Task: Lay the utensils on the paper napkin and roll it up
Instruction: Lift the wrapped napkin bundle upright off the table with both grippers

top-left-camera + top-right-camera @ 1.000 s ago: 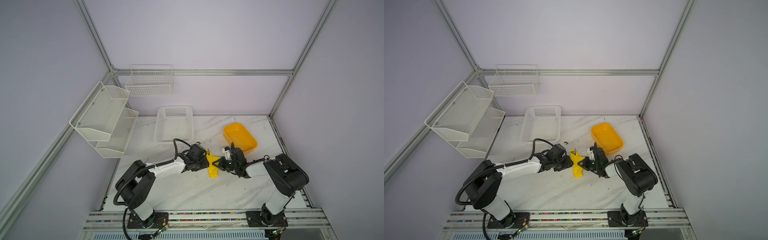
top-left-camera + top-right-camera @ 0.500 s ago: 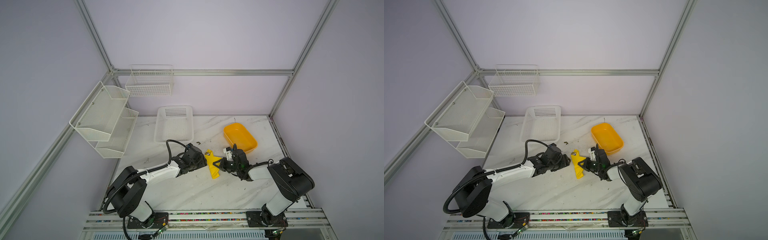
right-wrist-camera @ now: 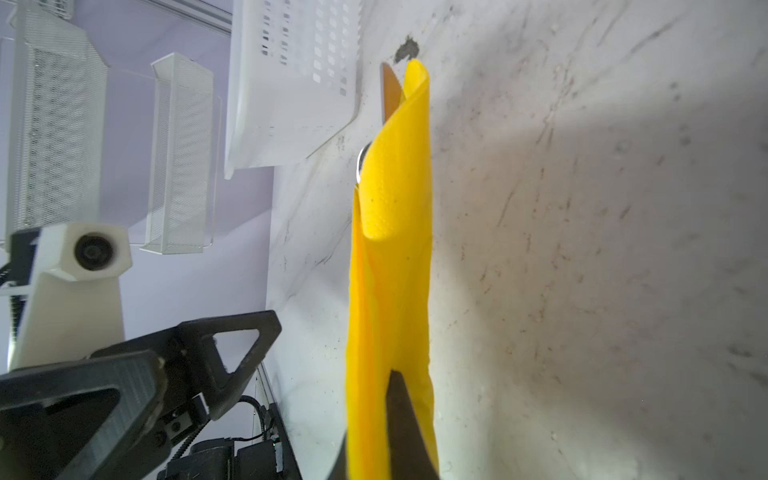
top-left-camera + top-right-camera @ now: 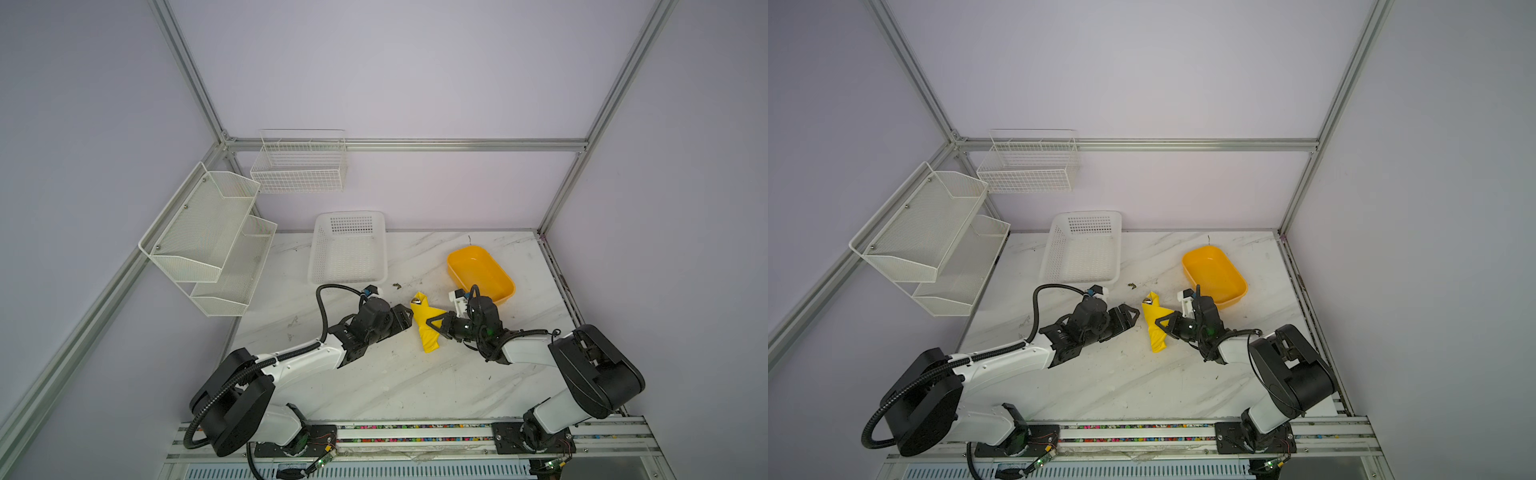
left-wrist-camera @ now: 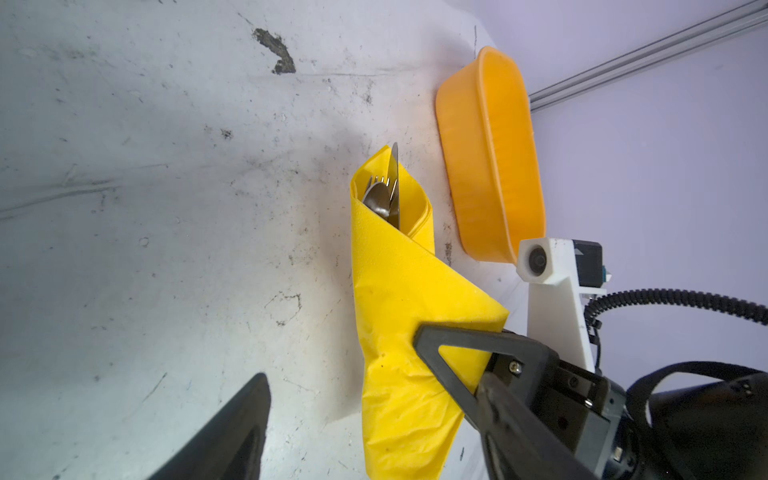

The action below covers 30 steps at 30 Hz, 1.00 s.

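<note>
The paper napkin point(image 4: 424, 334) point(image 4: 1154, 338) is held up over the marble table as a narrow yellow roll. The utensils point(image 5: 380, 199) are wrapped inside it; only the fork, spoon and knife tips poke out of its far end, and the knife tip point(image 3: 390, 91) shows in the right wrist view. My right gripper point(image 4: 432, 327) point(image 4: 1160, 325) point(image 3: 374, 419) is shut on the near part of the roll point(image 3: 390, 249). My left gripper point(image 4: 405, 316) point(image 4: 1130, 318) stands open just left of the roll point(image 5: 399, 299), touching nothing, with both of its fingers point(image 5: 232, 432) in its own view.
An orange tub point(image 4: 482, 286) stands close behind my right gripper. A white perforated basket point(image 4: 349, 216) sits at the back centre. Wire shelves point(image 4: 208, 232) and a wire basket point(image 4: 299, 166) hang on the left and back walls. A dark speck point(image 4: 397, 285) lies near the roll's far end.
My left gripper's jaws have spread wider beside the roll, and its arm has risen higher and stretched out. The right gripper keeps its hold; the roll has risen with it.
</note>
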Motion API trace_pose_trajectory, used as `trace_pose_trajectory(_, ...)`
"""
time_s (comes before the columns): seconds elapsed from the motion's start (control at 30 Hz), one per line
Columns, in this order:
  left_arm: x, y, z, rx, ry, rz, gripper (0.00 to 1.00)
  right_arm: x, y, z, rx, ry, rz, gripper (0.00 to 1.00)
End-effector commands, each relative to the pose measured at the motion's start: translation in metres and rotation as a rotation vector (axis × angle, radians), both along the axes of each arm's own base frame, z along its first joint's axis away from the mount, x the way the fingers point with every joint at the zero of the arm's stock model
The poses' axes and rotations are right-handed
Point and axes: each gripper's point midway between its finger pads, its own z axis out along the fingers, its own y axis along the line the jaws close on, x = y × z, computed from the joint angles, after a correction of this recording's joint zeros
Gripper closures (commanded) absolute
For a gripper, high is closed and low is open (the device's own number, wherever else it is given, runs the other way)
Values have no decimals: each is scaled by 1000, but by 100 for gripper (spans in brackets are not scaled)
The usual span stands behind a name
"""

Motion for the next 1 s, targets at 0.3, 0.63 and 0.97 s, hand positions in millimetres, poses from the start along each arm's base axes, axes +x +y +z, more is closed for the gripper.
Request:
trace_pose_trajectory(0.3,-2,-6,96,-393,-329,-172,13,-4,14,139,242,-279,77,98)
trace_pose_trajectory(0.63,-14,-25,139,-518,-428,-322,9,-14,19,196,338,-350,145,98)
trace_pose_trajectory(0.97,-5,-34,154,-597,-443,-327,12,-24,20,219,398,-382,188,99)
